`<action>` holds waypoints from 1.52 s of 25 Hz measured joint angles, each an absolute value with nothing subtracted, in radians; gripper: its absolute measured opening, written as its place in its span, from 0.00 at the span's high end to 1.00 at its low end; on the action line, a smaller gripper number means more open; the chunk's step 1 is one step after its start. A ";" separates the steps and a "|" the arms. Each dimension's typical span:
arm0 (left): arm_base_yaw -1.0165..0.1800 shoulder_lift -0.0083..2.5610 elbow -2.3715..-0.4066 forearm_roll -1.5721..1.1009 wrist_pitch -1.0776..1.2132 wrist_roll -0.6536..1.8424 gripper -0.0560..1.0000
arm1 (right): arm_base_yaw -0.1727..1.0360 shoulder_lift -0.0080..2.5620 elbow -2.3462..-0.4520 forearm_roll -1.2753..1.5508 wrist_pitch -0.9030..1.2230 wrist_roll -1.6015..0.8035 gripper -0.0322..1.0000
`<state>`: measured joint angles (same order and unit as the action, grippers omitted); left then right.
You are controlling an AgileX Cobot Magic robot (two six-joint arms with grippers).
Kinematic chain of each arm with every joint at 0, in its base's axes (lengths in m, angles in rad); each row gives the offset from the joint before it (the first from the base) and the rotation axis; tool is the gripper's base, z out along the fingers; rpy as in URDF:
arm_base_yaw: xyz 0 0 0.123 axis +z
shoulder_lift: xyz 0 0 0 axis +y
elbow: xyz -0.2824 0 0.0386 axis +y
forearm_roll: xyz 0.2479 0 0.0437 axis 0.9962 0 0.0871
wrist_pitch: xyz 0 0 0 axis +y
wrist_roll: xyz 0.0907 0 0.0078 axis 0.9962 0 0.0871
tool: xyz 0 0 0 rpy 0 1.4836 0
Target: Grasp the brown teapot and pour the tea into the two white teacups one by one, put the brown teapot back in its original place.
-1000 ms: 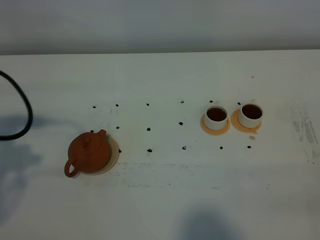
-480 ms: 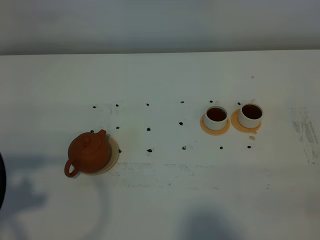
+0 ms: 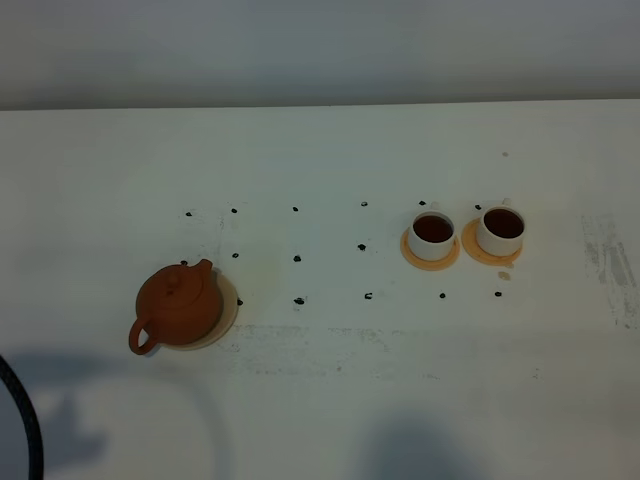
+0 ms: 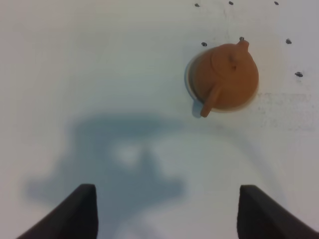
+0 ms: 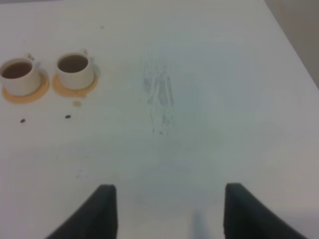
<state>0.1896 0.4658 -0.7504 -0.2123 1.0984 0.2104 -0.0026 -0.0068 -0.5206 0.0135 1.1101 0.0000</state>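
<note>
The brown teapot (image 3: 178, 306) (image 4: 225, 77) stands upright on its pale beige coaster (image 3: 226, 310), the original place, at the left of the table. Two white teacups (image 3: 432, 236) (image 3: 501, 229) sit on orange-tan saucers at the right, each holding dark tea (image 3: 433, 229). The right wrist view shows the cups (image 5: 20, 74) (image 5: 75, 68) too. My left gripper (image 4: 167, 211) hangs open well back from the teapot, nothing between its fingers. My right gripper (image 5: 167, 209) is open over bare table, far from the cups. Neither gripper shows in the high view.
Small black marks dot the white table (image 3: 320, 380) between teapot and cups. A small tan drop (image 3: 505, 275) lies by the right saucer. A black cable (image 3: 25, 420) curves in at the lower left corner. Scuff marks (image 3: 610, 260) run near the right edge.
The black cable at the left edge has swung from the upper left down to the lower left corner, and the arm's shadow moved with it. Teapot and cups have not moved.
</note>
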 joint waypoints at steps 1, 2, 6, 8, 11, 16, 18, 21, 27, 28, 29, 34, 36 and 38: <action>0.188 0.440 -0.735 -0.212 1.098 0.208 0.41 | -0.003 -0.007 -0.521 0.013 1.110 0.000 0.53; 0.180 0.417 -0.719 -0.208 1.096 0.202 0.41 | -0.003 -0.007 -0.521 0.013 1.110 0.000 0.53; 0.116 0.302 -0.619 -0.159 1.048 0.153 0.41 | -0.003 -0.007 -0.521 0.013 1.110 0.000 0.53; 0.092 0.250 -0.566 -0.143 1.011 0.131 0.41 | -0.003 -0.007 -0.521 0.013 1.110 0.000 0.53; 0.086 0.204 -0.531 -0.123 1.009 0.119 0.41 | -0.003 -0.007 -0.521 0.013 1.110 0.000 0.53; 0.025 0.149 -0.521 -0.079 1.028 0.101 0.41 | -0.003 -0.007 -0.521 0.013 1.110 0.000 0.53; 0.001 0.127 -0.507 -0.057 1.039 0.067 0.41 | -0.003 -0.007 -0.521 0.013 1.110 0.000 0.53; -0.020 0.095 -0.506 -0.041 1.046 0.041 0.41 | -0.003 -0.007 -0.521 0.013 1.110 0.000 0.53; -0.021 0.004 -0.505 -0.039 1.049 0.035 0.41 | -0.003 -0.007 -0.521 0.013 1.110 0.000 0.53; -0.021 0.000 -0.505 -0.039 1.050 0.035 0.41 | -0.003 -0.007 -0.521 0.013 1.110 0.000 0.53; -0.021 0.000 -0.505 -0.039 1.050 0.035 0.41 | -0.003 -0.007 -0.521 0.013 1.110 0.000 0.53; -0.021 0.000 -0.505 -0.039 1.050 0.035 0.41 | -0.003 -0.007 -0.521 0.013 1.110 0.000 0.53; -0.021 0.000 -0.505 -0.039 1.050 0.035 0.41 | -0.003 -0.007 -0.521 0.013 1.110 0.000 0.53; -0.021 0.000 -0.505 -0.039 1.050 0.035 0.41 | -0.003 -0.007 -0.521 0.013 1.110 0.000 0.53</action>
